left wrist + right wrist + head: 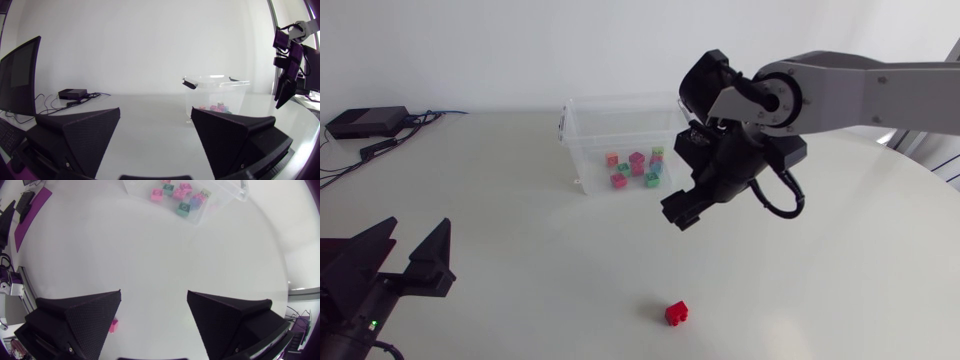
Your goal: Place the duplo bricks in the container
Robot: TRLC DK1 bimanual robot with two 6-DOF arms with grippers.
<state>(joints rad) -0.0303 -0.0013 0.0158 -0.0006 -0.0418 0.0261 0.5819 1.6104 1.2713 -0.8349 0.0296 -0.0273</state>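
Note:
A single red duplo brick [677, 313] lies on the white table near its front edge. The clear plastic container [582, 125] stands at the back middle, with several pink, green and blue bricks [638, 165] inside. My right gripper [682, 212] hangs open and empty above the table, just in front of the container's right corner and behind the red brick. In the right wrist view the gripper [154, 294] looks down on bare table, the red brick [114, 325] peeks out beside one finger, and the container [227, 197] lies ahead. My left gripper [408, 248] rests open at the front left.
A black box [365, 122] with cables sits at the table's back left, also seen in the left wrist view as the black box [72, 93]. From there the container [215, 87] and my right gripper [285, 92] show far ahead.

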